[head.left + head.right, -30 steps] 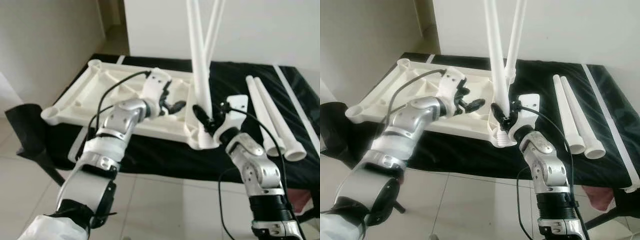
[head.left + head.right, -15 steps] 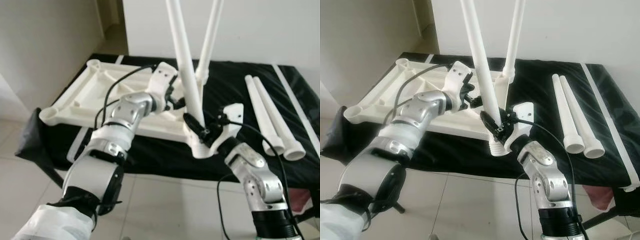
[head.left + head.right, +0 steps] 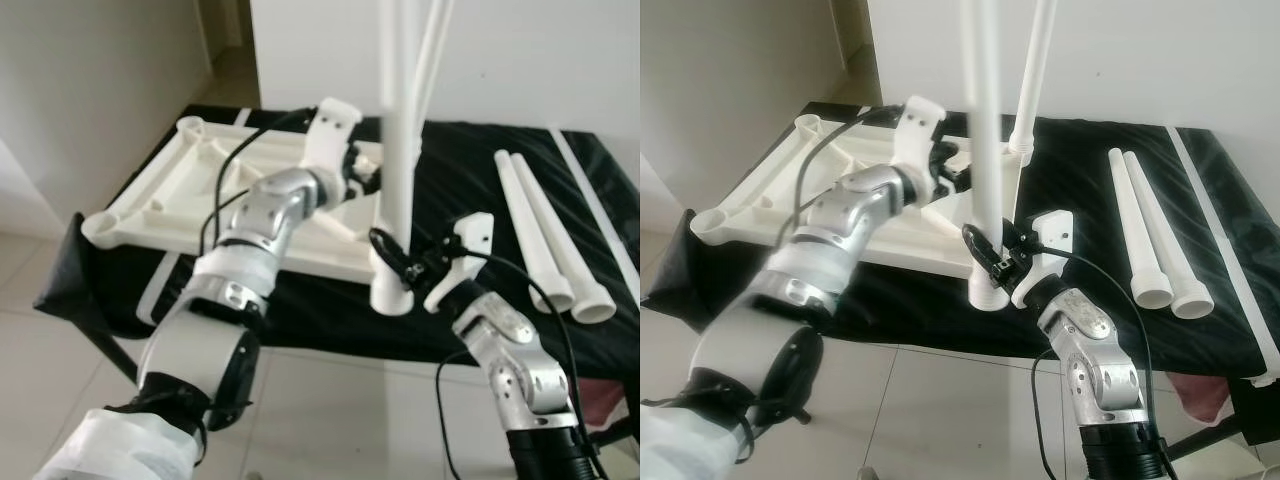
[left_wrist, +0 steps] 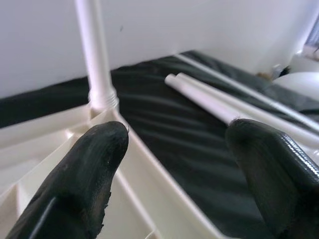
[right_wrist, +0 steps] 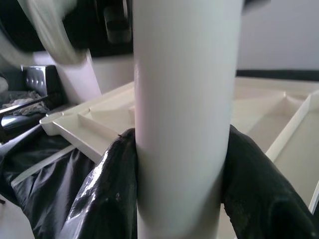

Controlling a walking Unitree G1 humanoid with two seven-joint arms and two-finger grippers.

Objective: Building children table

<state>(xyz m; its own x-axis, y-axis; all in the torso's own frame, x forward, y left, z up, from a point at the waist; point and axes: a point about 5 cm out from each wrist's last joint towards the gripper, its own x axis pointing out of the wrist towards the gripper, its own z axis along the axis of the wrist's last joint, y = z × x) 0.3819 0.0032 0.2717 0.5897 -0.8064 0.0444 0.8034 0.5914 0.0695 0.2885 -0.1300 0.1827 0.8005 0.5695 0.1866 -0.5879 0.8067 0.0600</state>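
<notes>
Your right gripper (image 3: 992,252) pinches the white table leg (image 3: 983,150) near its flared lower end, holding it upright just off the near corner of the upturned tabletop (image 3: 775,195) on the black cloth (image 3: 1090,190). The corner socket lies just beside the leg's foot, toward the tabletop. Your left gripper (image 3: 368,182) hovers over the tabletop with fingers (image 4: 87,169) spread, holding nothing, near the leg already standing at the far corner (image 3: 1033,70).
</notes>
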